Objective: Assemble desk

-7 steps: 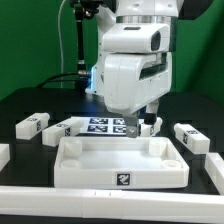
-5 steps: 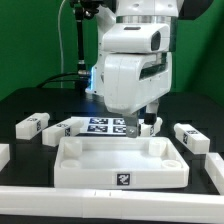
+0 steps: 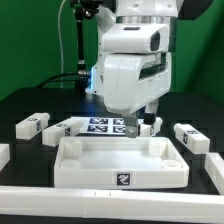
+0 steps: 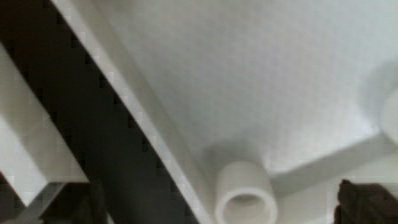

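Top: lying rim-up on the bench, just in front of the marker board.
Leg: lying at the exterior view's left of the top.
Second leg: lying at the exterior view's right.
Pincer: hanging at the top's far rim. It is released, with fingers standing wide apart and a round post showing between them.

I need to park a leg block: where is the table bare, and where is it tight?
Bare table shows at the exterior view's left, between the desk top and the left leg blocks. A smaller patch lies in front of the right leg block. Crowded behind the desk top, where the gripper hangs by the marker board.
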`<action>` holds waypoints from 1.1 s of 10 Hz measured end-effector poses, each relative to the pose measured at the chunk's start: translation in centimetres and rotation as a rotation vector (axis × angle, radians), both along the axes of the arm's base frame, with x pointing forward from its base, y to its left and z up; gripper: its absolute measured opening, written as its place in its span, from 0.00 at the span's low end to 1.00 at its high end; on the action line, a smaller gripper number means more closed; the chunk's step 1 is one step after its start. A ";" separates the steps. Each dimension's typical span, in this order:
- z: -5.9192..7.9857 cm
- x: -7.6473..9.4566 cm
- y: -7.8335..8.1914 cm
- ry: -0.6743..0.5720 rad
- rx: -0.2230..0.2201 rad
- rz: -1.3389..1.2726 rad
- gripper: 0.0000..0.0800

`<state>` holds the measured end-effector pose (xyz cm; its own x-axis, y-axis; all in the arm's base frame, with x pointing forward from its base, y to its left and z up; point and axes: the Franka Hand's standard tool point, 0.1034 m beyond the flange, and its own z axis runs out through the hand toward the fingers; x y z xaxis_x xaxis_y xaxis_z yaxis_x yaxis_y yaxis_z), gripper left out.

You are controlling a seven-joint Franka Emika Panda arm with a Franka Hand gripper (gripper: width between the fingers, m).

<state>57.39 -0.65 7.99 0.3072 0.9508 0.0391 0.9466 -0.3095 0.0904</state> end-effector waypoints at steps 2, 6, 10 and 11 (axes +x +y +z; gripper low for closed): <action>-0.6 -2.7 -1.3 0.014 -0.015 0.100 0.81; -0.8 -3.1 -1.6 0.024 -0.015 0.092 0.81; -2.3 -6.8 -2.8 0.008 -0.037 0.336 0.81; -2.6 -7.2 -3.0 0.017 -0.032 0.316 0.81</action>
<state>50.16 -3.67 5.40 -0.0030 1.0000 0.0050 0.9969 0.0026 0.0788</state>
